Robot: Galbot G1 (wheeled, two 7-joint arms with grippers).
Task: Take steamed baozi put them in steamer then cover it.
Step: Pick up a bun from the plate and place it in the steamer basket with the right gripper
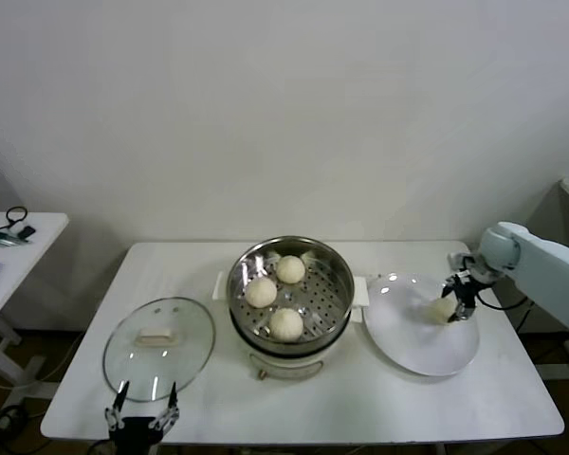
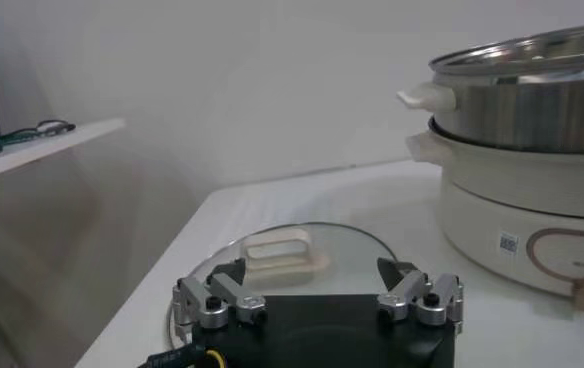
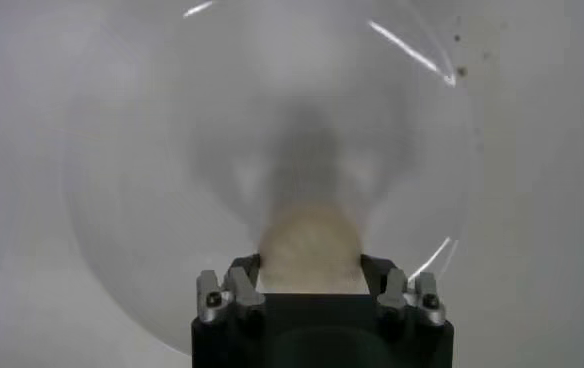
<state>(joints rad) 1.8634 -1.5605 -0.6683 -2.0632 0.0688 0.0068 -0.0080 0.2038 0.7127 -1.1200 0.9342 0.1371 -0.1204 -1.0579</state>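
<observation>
Glass cover (image 1: 158, 348): flat on table (image 1: 303, 403), left; left pincer (image 1: 141, 414) apart at its near edge. Steamer (image 1: 290, 305), centre: three baozi (image 1: 285, 323) inside; base label unreadable. White plate (image 1: 419, 332), right: fourth baozi (image 3: 308, 246) between right pincer (image 3: 310, 282) fingers, clamped.

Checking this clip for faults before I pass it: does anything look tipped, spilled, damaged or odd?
Nothing stands out. Three buns sit in the steamer, the lid lies flat on the table, and the right gripper is around the last bun on the plate.
</observation>
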